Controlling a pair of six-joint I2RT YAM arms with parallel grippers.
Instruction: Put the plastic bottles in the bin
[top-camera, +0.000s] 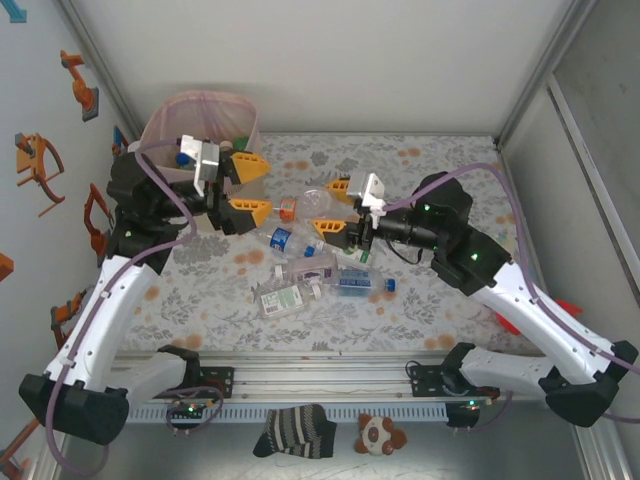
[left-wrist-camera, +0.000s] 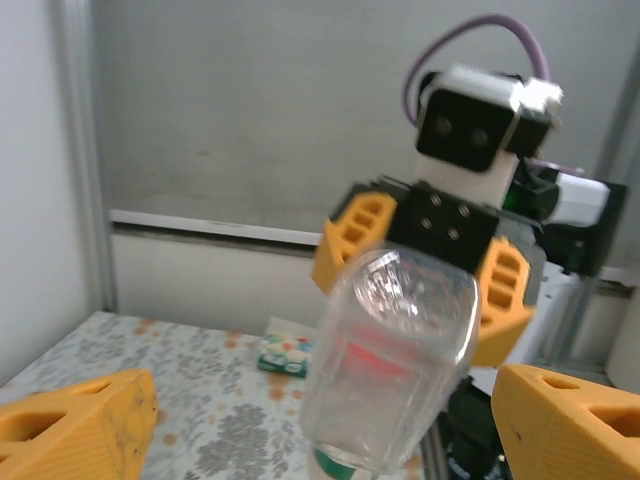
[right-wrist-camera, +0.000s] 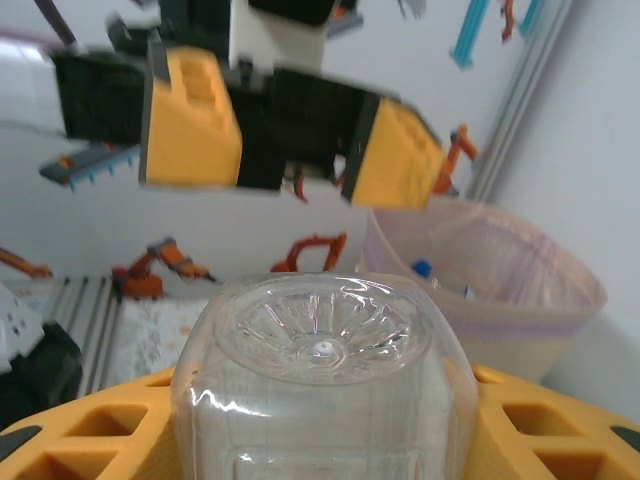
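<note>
The tabletop (top-camera: 430, 200) wears a grey flowery cloth and is shut in by pale flat walls at the back and on both sides. The bin (top-camera: 165, 120) stands in the far left corner, tight against the walls, with its top open. It is tall and beige with a rounded rim, and a thin crinkly pink bag (right-wrist-camera: 520, 260) lines it. A blue cap peeks out inside. The left tool (top-camera: 268, 187) hangs near the bin's rim with its two blocky orange fingers spread wide apart. The right tool (top-camera: 328, 207) is over the middle of the tabletop, facing the left tool. It pinches a clear bottle (right-wrist-camera: 320, 370) between its own orange fingers. That bottle is smooth and see-through, with rounded corners and a ribbed star shape on its bottom. It is up in the air between the two tools. More bottles (top-camera: 290, 298) lie in a loose heap on the cloth below, near the front middle, with blue caps and paper labels. The right side of the tabletop is open cloth with lots of room to move.
</note>
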